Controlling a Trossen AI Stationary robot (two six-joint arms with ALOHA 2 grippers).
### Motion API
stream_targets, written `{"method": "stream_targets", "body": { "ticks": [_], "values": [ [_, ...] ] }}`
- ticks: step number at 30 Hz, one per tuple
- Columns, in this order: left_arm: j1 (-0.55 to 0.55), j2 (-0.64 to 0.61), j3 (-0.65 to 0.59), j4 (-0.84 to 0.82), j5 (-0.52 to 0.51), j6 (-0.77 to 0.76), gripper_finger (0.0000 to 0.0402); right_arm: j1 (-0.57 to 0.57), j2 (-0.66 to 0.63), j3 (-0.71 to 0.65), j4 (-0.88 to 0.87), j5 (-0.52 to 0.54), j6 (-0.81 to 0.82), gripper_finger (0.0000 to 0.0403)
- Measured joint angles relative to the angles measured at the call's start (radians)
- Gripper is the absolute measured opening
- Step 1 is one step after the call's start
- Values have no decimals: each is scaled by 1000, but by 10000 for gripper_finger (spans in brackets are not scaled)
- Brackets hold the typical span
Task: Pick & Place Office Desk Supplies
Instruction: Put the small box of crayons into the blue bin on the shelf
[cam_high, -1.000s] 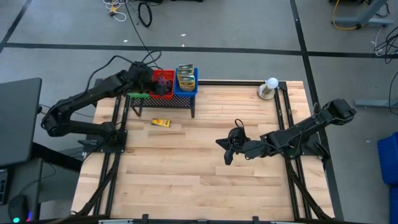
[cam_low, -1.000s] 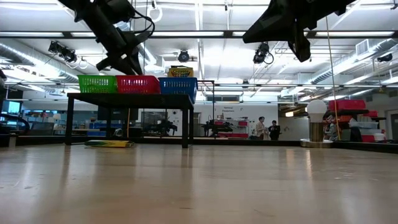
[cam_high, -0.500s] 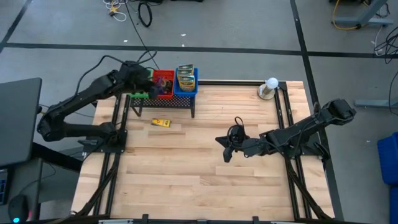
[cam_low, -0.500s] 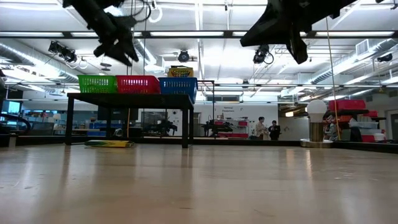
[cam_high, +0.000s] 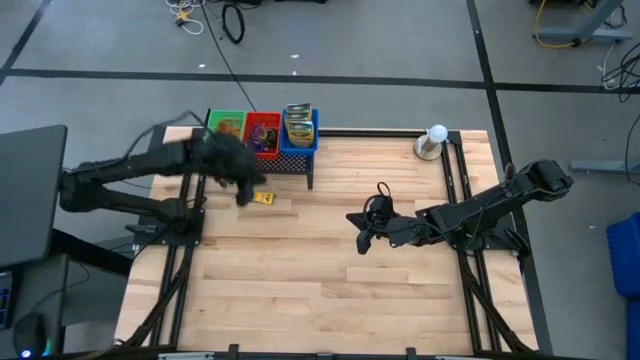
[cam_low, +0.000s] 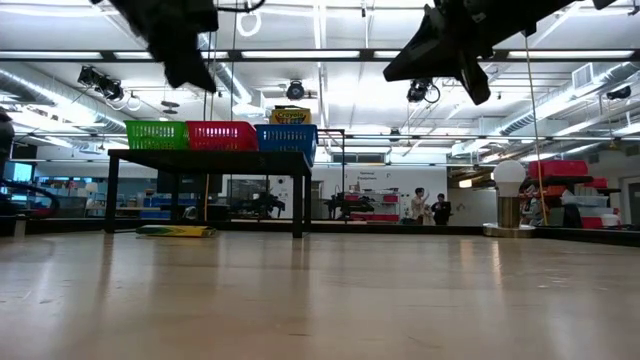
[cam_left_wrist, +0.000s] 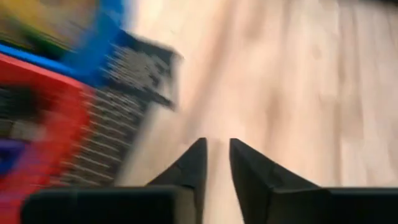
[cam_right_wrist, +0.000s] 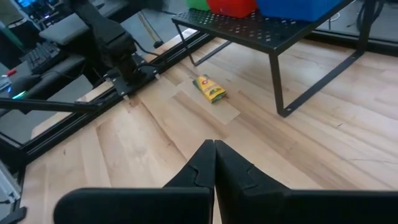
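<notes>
Crayon box (cam_high: 260, 198) on table just beside left hand (cam_high: 240, 192), fingers narrowly apart, empty.

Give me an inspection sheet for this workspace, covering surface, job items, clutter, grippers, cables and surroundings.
Surface: wooden table, mostly bare.
Job's things: one crayon box lies on the table beside the black rack; green basket, red basket and blue basket sit on the rack, with crayon boxes in the blue one.
Clutter: white ball on a round base at the far right corner.
Grippers: left gripper above the table near the rack, fingers slightly apart, empty; right gripper shut, empty, over mid-table.
Cables: loose cords on the floor beyond the table.
Surroundings: two people stand far off.
</notes>
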Motion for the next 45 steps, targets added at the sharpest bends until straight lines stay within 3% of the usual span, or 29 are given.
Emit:
{"method": "stream_targets", "body": {
  "ticks": [5,9,13,19,28,38,45],
  "values": [
    [-143,-8,-174,78,-43,-19,15,0,0,0,1,26,1,4],
    [-159,4,-272,129,-96,-54,9,0,0,0,2,26,1,5],
    [-159,46,-335,139,-151,-35,40,0,0,0,2,14,2,5],
    [-161,129,-395,207,-125,-27,122,0,0,0,2,1,2,5],
    [-160,243,-409,354,-239,-2,230,2,0,0,3,0,0,5],
    [-160,393,-409,397,-343,-1,244,2,0,0,2,-1,-1,5],
    [-156,429,-409,402,-312,-27,231,2,0,0,2,-4,-10,5]
  ]
}}
